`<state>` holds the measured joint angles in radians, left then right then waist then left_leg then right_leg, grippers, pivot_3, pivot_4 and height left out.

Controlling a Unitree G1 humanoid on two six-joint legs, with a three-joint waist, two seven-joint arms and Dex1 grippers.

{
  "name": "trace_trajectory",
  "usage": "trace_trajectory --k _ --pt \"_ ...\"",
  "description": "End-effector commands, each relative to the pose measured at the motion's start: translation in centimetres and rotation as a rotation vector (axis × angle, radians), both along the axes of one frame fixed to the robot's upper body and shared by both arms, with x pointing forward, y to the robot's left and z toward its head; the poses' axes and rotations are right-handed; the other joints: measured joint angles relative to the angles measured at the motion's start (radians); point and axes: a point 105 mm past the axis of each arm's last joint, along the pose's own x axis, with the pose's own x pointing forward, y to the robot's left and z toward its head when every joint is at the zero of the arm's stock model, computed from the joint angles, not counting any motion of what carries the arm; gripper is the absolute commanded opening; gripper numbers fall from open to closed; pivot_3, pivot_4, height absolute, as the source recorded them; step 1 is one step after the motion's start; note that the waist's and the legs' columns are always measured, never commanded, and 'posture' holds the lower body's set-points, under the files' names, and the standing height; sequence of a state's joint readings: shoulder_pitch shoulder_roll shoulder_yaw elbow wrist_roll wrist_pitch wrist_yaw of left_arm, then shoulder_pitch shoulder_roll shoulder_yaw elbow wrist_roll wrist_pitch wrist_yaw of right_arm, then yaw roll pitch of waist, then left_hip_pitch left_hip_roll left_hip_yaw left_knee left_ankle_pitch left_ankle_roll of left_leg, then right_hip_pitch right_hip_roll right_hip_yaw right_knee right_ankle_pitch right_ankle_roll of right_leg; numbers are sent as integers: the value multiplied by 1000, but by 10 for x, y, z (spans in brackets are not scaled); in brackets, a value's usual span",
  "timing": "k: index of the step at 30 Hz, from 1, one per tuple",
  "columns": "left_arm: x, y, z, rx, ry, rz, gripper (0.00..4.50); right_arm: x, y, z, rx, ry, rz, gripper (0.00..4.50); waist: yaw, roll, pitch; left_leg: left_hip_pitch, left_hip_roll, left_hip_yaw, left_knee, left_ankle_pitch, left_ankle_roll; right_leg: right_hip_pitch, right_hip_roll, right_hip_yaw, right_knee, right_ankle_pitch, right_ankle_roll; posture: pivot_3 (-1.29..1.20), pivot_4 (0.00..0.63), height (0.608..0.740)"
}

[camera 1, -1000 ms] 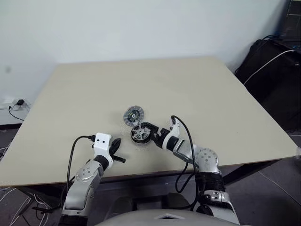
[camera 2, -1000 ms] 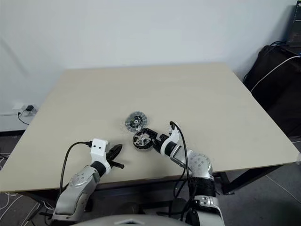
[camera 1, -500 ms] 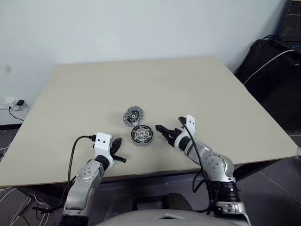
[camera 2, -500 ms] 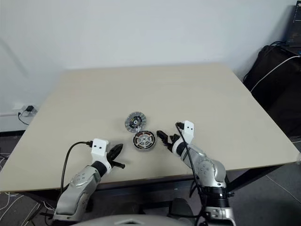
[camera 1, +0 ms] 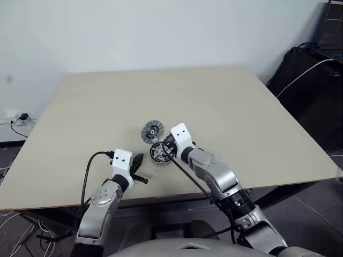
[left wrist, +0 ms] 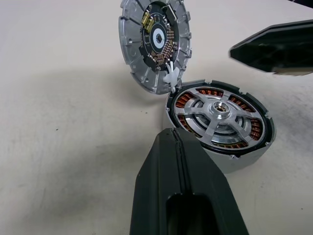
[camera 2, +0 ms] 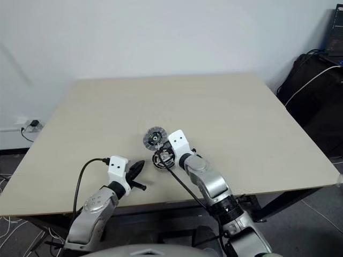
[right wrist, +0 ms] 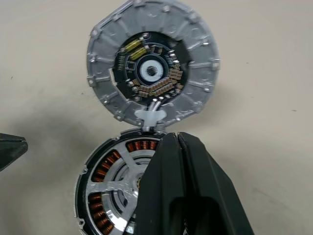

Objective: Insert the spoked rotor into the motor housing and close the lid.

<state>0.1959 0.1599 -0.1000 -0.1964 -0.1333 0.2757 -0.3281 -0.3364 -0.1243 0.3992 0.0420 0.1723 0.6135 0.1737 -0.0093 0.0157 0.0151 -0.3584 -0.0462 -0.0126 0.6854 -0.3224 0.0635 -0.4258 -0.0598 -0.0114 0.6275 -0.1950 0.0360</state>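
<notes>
Both grippers pinched empty: right point(right wrist: 178, 147) over rotor point(left wrist: 218, 115) sitting in housing point(left wrist: 230, 157), lid point(right wrist: 151, 73) flipped open.

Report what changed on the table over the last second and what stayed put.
The right gripper let go of the black-rimmed, silver-spoked rotor, drew back to the right, then swung in again with its fingers shut, above the rotor. That rotor now sits in the round copper-wound motor housing. The ribbed silver-grey lid stays open beside it, the shut left gripper barely moved, and the beige table is unchanged.
</notes>
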Motion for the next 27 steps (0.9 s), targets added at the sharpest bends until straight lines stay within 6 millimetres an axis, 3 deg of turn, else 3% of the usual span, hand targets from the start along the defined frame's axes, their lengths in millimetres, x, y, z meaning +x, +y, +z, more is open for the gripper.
trace_trajectory --k 1,10,13,16,21,24,27 --pt "2 -2 8 -8 -41 -4 0 6 8 6 1 -24 40 31 -1 -1 0 0 0 0 0 1 -2 0 0 0 0 0 0 0 0 740" --pt "0 1 5 -13 -31 23 0 -7 8 -23 -78 98 152 31 -2 -1 -1 0 0 -1 -1 3 -4 -1 -1 0 0 3 3 0 0 740" --pt "0 2 5 -15 -29 31 0 -2 6 -11 -79 55 177 31 -2 -1 -2 0 0 -1 -1 1 -2 -1 -1 0 0 3 3 0 0 740" --pt "0 1 4 -19 -29 32 0 4 5 12 -93 -44 243 31 -1 -1 -1 0 0 -1 0 1 -1 -1 -1 0 0 3 2 0 0 740" --pt "1 -2 4 -25 -27 30 0 -7 0 27 -264 -135 513 31 -1 -1 -1 0 0 -1 0 1 -1 0 -1 -2 0 4 2 0 0 740" --pt "1 -3 3 -31 -28 25 0 -14 -9 25 -419 -148 664 680 -1 -1 -2 0 0 -1 0 1 0 0 -1 -3 0 4 2 0 0 740" --pt "2 -5 3 -35 -27 23 0 -8 -14 25 -533 -186 720 1679 0 -1 -1 0 0 -1 0 1 -1 0 -1 -3 0 4 2 0 0 740"
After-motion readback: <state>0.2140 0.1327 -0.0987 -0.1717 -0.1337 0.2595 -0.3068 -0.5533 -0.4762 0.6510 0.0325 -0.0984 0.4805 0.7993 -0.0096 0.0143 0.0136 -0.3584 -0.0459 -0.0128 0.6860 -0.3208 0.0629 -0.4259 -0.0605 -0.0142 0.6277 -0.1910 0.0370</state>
